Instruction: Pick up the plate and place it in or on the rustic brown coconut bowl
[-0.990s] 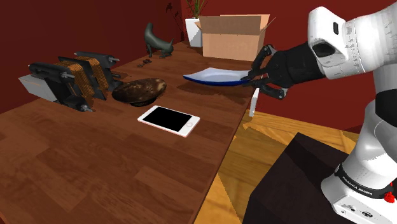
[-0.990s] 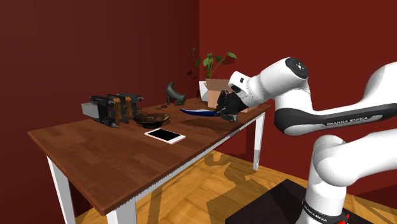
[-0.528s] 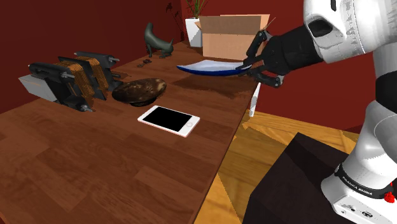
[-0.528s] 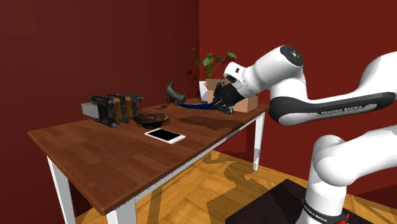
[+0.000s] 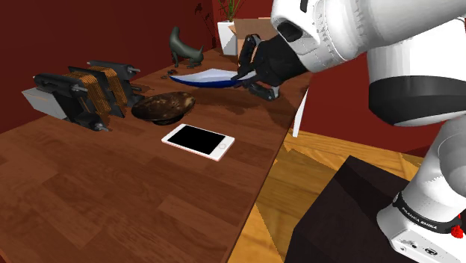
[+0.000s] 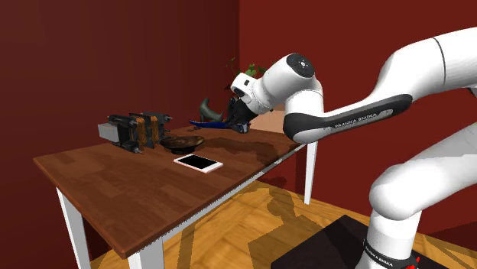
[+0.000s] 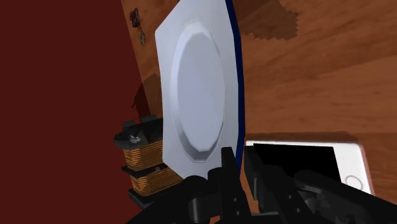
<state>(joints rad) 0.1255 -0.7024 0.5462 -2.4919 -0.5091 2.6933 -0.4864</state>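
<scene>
Black and narrow, the claw (image 5: 243, 75) (image 7: 237, 167) clamps its two fingers on the rim of the plate (image 5: 202, 77) (image 7: 197, 95), one finger on each face. The plate is white on the upper face and has a blue edge and a blue underside. It hangs in the air, nearly level, and touches nothing except the fingers. In the second exterior view the claw (image 6: 234, 123) holds the plate (image 6: 205, 121) clearly above the counter (image 6: 115, 191).

The free edge of the plate points toward the dark seal figure (image 5: 184, 49). The brown coconut bowl (image 5: 164, 106) (image 6: 182, 142) stands on the counter (image 5: 112, 194) lower than the plate and toward the shoulder view's left; the two are apart, with open air between them.

Just beside the bowl, nearer to the stand, a white phone (image 5: 197, 141) (image 7: 305, 162) with a black screen lies flat, near the counter's long edge. Beyond this edge is the wooden floor (image 5: 276, 209).

On the other side of the bowl stand dark machines with brown ribbed blocks (image 5: 82, 91) (image 7: 149, 159), close to the red wall. The near part of the counter is bare wood.
</scene>
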